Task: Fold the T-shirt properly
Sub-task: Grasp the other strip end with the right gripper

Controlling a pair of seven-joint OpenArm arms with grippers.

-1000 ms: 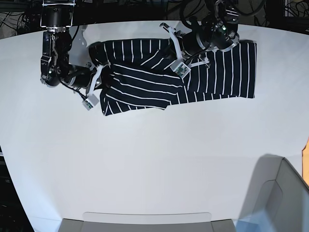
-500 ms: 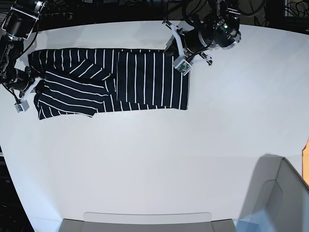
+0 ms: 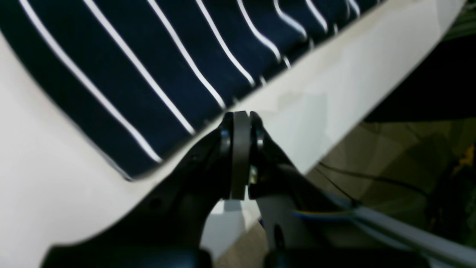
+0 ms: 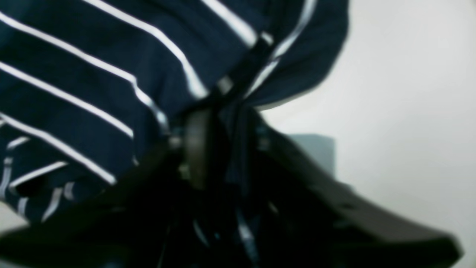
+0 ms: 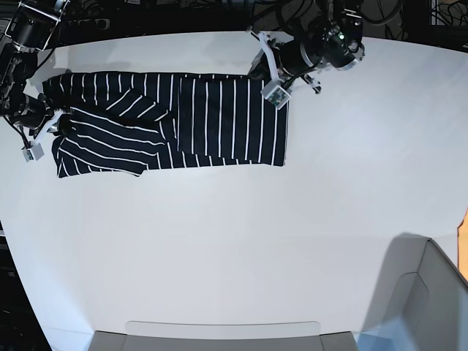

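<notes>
Already T-shirt lies as long folded strip at table far edge; crosswise folds left. Left gripper fingers together, off cloth. Right gripper blurred, cloth between fingers, grip unclear

T-shirt flat on table, far edge

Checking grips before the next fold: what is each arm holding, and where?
The left fingers are shut at the T-shirt hem; a pinch cannot be confirmed. The right fingers have cloth between them, grip unclear.
</notes>
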